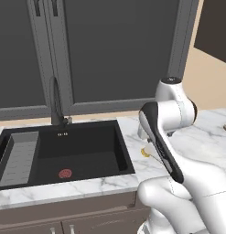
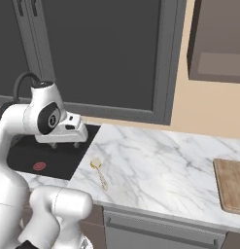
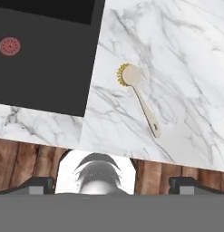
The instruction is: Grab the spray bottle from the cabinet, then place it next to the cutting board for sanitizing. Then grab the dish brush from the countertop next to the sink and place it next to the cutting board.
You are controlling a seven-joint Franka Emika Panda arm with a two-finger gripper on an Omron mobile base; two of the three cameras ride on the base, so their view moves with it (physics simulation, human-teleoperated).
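The dish brush [image 3: 138,97], with a cream handle and a yellowish round head, lies on the white marble countertop [image 3: 177,54] just right of the black sink [image 3: 41,54]. My gripper [image 3: 111,183] hovers above it, open, its fingertips [image 3: 38,183] far apart with nothing between them. From the right base view the gripper [image 2: 63,142] hangs over the sink's right edge, left of the brush [image 2: 98,172]. The cutting board [image 2: 231,185] lies at the counter's far right. The cabinet [image 2: 216,63] hangs open at the upper right. The spray bottle is out of view.
A tall black faucet [image 1: 56,103] stands behind the sink [image 1: 82,151], which has a ribbed grey tray [image 1: 20,155] and a red drain [image 1: 65,173]. Dark grey framed panels [image 1: 119,50] line the back wall. Bare marble [image 2: 160,155] stretches between brush and board.
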